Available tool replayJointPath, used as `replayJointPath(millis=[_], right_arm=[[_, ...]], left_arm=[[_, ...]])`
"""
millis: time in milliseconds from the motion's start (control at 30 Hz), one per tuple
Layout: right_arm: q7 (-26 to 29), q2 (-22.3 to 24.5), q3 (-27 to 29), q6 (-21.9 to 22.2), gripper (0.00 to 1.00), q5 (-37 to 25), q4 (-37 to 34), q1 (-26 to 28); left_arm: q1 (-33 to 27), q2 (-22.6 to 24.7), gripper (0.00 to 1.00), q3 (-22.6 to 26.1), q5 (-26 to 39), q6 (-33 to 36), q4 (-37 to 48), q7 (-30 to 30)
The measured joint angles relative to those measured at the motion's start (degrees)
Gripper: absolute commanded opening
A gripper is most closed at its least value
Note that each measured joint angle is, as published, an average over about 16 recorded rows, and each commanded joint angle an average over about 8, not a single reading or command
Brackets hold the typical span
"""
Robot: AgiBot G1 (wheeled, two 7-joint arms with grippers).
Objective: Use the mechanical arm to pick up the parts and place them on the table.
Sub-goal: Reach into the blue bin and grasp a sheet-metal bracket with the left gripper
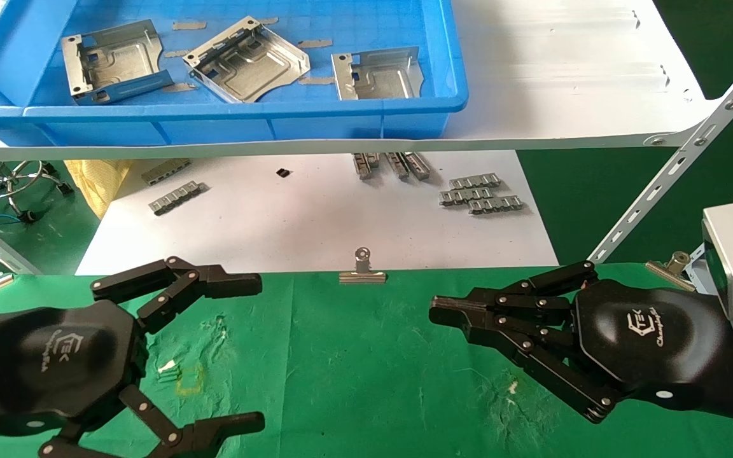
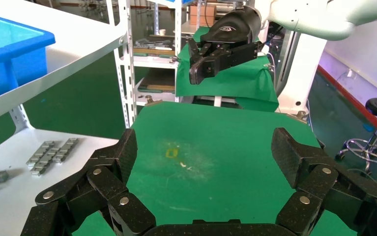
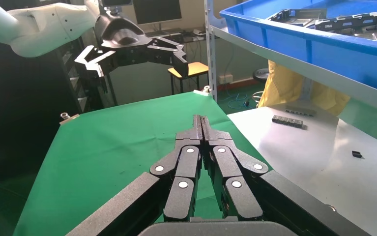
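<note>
Three silvery stamped plates, the parts, lie in a blue bin on the white shelf: one at the left point(image 1: 115, 60), one in the middle point(image 1: 245, 60), one at the right point(image 1: 379, 75). Some also show in the right wrist view point(image 3: 343, 22). My left gripper point(image 1: 258, 353) is open and empty, low over the green cloth table point(image 1: 354, 356) at the near left; the left wrist view point(image 2: 206, 152) shows only cloth between its fingers. My right gripper point(image 1: 436, 308) is shut and empty over the cloth at the near right, and shows in its wrist view point(image 3: 201, 120).
The blue bin point(image 1: 214, 121) stands on a white shelf point(image 1: 564, 70) held by a slotted bracket point(image 1: 678, 172). Under it a white sheet point(image 1: 315, 222) carries ridged grey strips point(image 1: 481, 194). A binder clip point(image 1: 362, 272) grips the cloth's far edge. A yellow square mark point(image 1: 189, 380) is on the cloth.
</note>
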Motion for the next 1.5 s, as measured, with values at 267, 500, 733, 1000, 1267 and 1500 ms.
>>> replayJointPath(millis=[267,500,733,1000,1267,1500], right_arm=[[0.0,0.0,0.0,0.0,0.0,0.0,0.0,0.0],[0.0,0.0,0.0,0.0,0.0,0.0,0.0,0.0],[0.0,0.0,0.0,0.0,0.0,0.0,0.0,0.0],[0.0,0.0,0.0,0.0,0.0,0.0,0.0,0.0],[0.0,0.0,0.0,0.0,0.0,0.0,0.0,0.0],[0.0,0.0,0.0,0.0,0.0,0.0,0.0,0.0]], left_arm=[[-11.9,4.7,1.0,1.7,5.6,-2.1,8.6,0.8],[-28.5,12.8,1.0,5.4,15.1,-6.1,24.5,2.6],[-42.1,21.1,1.0,10.1,24.6,-12.0,42.6,4.0],[-51.0,26.6,0.99,14.4,32.3,-16.2,57.1,5.1],[-54.6,27.8,0.06,16.4,35.5,-16.0,63.8,7.2],[-55.5,28.1,0.0,16.9,36.2,-16.9,67.0,10.2]])
